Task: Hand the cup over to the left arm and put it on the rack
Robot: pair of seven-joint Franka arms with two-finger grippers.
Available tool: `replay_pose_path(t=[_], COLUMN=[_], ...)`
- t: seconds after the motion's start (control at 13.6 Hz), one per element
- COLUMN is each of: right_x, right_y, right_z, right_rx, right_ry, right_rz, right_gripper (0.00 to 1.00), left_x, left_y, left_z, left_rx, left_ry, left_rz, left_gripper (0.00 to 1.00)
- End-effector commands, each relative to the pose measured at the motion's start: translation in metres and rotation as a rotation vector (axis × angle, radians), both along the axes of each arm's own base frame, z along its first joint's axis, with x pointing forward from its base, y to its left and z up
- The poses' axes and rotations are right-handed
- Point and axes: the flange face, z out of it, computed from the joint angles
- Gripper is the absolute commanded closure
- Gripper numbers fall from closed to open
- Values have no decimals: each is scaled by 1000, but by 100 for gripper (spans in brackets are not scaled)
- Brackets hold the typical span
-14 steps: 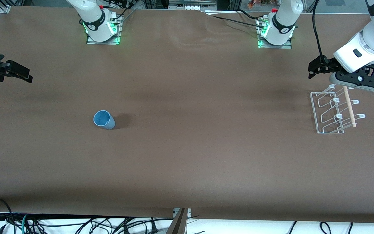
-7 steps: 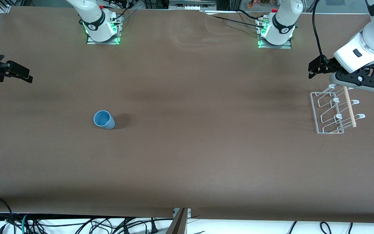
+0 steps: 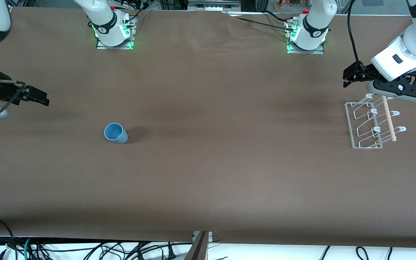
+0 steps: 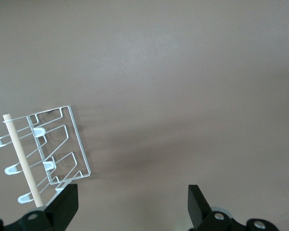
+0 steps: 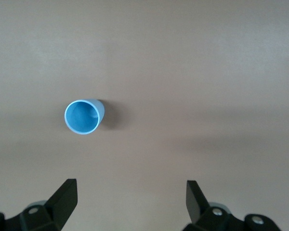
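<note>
Cup (image 3: 115,133): a light-blue tumbler standing upright, mouth up, on the brown table (image 3: 208,173), toward the right arm's end and well apart from everything else. In the front view it lies at about 9 o'clock from the table's middle; nothing touches it.

Right gripper (image 3: 36,97): empty, jaws spread wide, in the air over the table's edge at the right arm's end, at about 10 o'clock from the cup. Its fingers point almost straight down, which suggests an approach for the first pick; the right wrist view shows the cup (image 5: 85,116) ahead of the spread fingers (image 5: 65,197).

Left gripper (image 3: 350,74): also empty and fully spread, hanging above the table by the rack (image 3: 371,122), at about 11 o'clock from it. The left arm (image 3: 403,59) appears to wait there, close to where the cup must finally go.

Rack: white wire, prongs up, one wooden rod (image 3: 388,119) across it, nothing on it yet.

Hidden or unclear: most of the right arm is cut off at the picture's edge; the left arm's wrist covers the rack's corner at the rod's upper end; how far above the table either gripper hangs cannot be judged.
</note>
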Motion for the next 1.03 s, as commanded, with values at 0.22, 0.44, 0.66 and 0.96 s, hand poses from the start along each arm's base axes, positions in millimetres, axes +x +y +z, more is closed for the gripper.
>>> replay_pose_path(t=[0.22, 0.44, 0.66, 0.96], right_x=[30, 23, 19, 13], right_y=[11, 17, 27, 53], right_z=[-103, -160, -198, -213], right_rx=[-9, -8, -3, 8], right_ry=[37, 18, -15, 0], right_rz=[21, 29, 18, -51], right_gripper=[0, 0, 0, 0], left_x=[-1, -1, -1, -1], left_y=[1, 2, 1, 1], left_z=[7, 7, 7, 7], left_rx=[25, 26, 24, 26], left_ry=[-4, -3, -3, -3], left_rz=[-7, -5, -5, -7], left_gripper=[0, 0, 0, 0])
